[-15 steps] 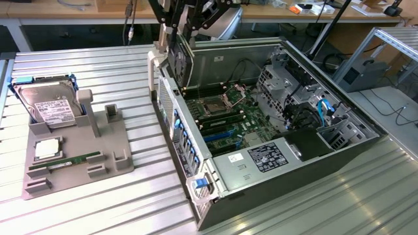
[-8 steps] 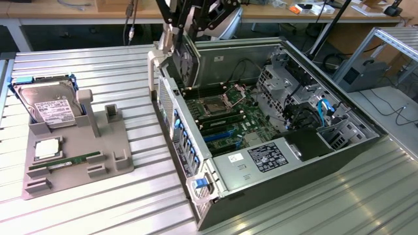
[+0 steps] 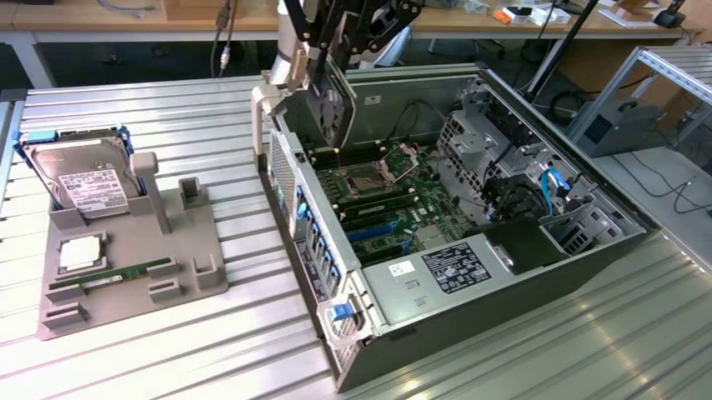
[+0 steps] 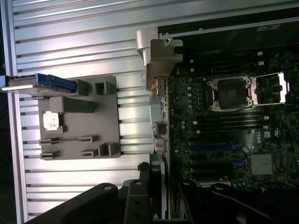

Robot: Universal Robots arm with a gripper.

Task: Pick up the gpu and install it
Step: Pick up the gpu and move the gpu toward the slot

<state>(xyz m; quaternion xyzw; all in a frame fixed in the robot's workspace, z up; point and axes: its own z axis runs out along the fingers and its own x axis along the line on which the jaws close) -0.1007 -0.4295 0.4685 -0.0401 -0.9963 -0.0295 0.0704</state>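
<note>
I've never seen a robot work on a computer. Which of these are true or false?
1. The gripper holds the gpu upright over the computer case. True.
2. The hard drive lies inside the case. False: it stands in the grey holder beside the case.
3. A green memory stick lies on the grey holder. True.
4. The case is closed. False: it is open, with the motherboard showing.

Table (image 3: 145,108): parts stand (image 3: 195,279) on exterior view's left, open case (image 3: 501,333) on its right, apart | stand: hard drive (image 3: 83,183) propped at far end, memory stick (image 3: 112,275) lying nearer | case: motherboard (image 3: 384,200) flat inside | gpu (image 3: 336,104) upright in gripper (image 3: 332,52), above case's far corner
</note>
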